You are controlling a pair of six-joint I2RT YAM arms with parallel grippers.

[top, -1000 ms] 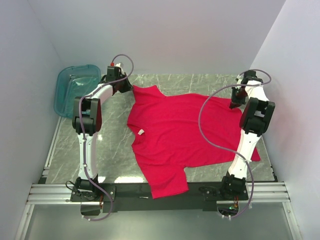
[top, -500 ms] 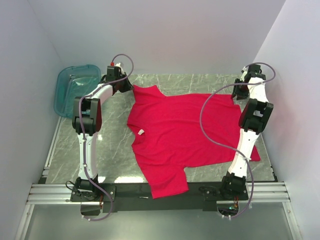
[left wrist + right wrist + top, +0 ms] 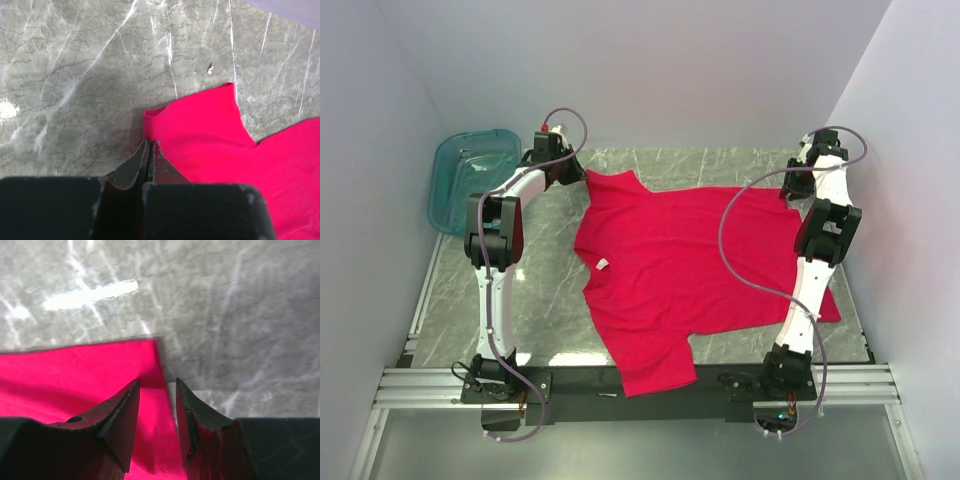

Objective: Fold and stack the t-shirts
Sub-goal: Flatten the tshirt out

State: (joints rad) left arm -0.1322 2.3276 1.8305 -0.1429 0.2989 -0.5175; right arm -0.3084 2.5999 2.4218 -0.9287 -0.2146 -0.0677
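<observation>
The top view looks steeply down from high behind both arm bases, taking in the whole bench point(image 3: 460, 290) and the red t-shirt point(image 3: 680, 260). Each wrist camera looks down from close above the bench past its own fingers. The left hand point(image 3: 148, 143) view frames the shirt's far-left sleeve and the right hand point(image 3: 157, 382) view its far-right corner, both patches also seen from above.

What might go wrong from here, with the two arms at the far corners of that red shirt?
The right tool stands open right at the t-shirt's corner; closing there may pinch only a sliver, which could slip out.
The left tool is shut at the very edge of a sleeve; any hold there looks thin.
The near sleeve hangs past the table edge and might snag.
</observation>
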